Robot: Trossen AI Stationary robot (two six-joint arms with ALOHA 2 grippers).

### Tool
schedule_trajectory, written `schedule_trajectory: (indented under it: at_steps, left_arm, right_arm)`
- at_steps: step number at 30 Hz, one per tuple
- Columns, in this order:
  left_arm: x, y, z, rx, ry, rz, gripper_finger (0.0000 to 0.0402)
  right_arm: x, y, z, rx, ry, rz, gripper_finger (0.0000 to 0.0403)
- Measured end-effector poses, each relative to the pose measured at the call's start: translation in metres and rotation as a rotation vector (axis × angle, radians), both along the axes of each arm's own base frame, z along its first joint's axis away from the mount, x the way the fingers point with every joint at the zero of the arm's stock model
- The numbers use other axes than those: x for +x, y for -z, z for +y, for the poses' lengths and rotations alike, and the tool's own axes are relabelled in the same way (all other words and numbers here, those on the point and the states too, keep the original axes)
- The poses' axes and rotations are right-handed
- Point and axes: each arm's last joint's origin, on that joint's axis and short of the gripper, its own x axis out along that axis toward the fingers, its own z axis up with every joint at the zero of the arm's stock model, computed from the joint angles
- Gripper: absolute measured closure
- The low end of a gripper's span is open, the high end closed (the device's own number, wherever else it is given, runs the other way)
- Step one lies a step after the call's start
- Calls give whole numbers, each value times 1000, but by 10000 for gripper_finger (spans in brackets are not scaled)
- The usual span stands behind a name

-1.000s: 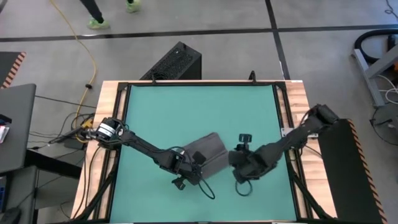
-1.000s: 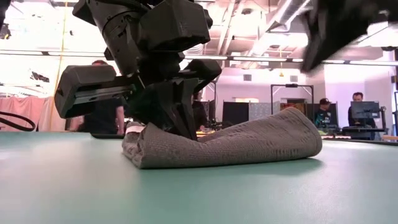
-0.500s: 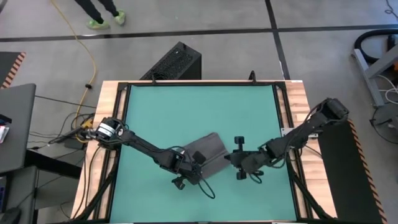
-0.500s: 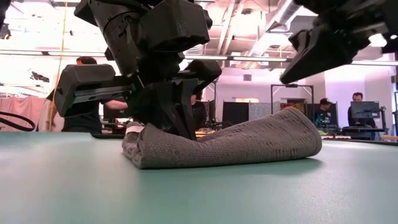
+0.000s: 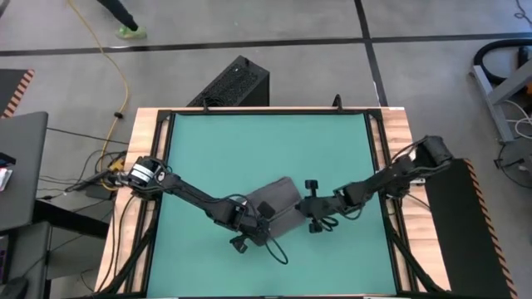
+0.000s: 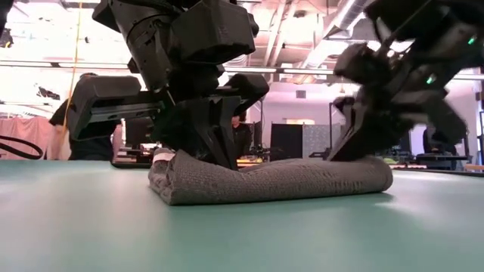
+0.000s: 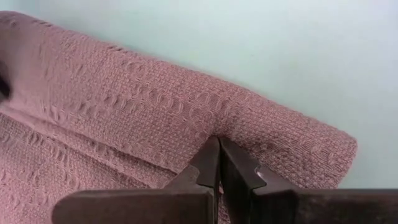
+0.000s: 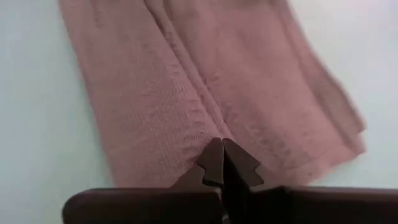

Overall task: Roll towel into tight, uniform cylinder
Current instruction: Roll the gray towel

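The dark grey towel lies on the teal mat near the table's front middle, folded or partly rolled into a low thick bundle. My left gripper is shut at the bundle's left end, its tips at the crease beside the rolled edge. My right gripper is shut at the bundle's right end. The white tag shows at the towel's left end. My left gripper presses its shut fingertips down on the towel in the crease beside the rolled edge, slanting from above. The towel lies flat on the mat under it. My right gripper presses its shut fingertips down on the towel's top layer near a lengthwise fold line, slanting down from the table's right side. The towel's right end lies flattened on the mat.
A black box stands on the floor beyond the table's far edge. The black frame runs round the mat. Bare mat lies on all sides of the towel. A person shows in the room behind.
My right gripper has come down and toward the table's left onto the towel's right end. That end, which stood raised, is now pushed down level with the rest. The left end has stayed where it was.
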Motion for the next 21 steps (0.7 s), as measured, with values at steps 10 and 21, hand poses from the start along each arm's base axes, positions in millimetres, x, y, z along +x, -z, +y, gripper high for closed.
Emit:
schedule_trajectory:
  at_steps: [10, 21]
  left_arm:
    - [-15, -8, -2, -53, -18, 122, 401]
    - [-29, -20, -1, 70, 11, 157, 401]
  right_arm:
    - [17, 41, 9, 237, 66, 14, 386]
    - [9, 55, 60, 547, 157, -92, 386]
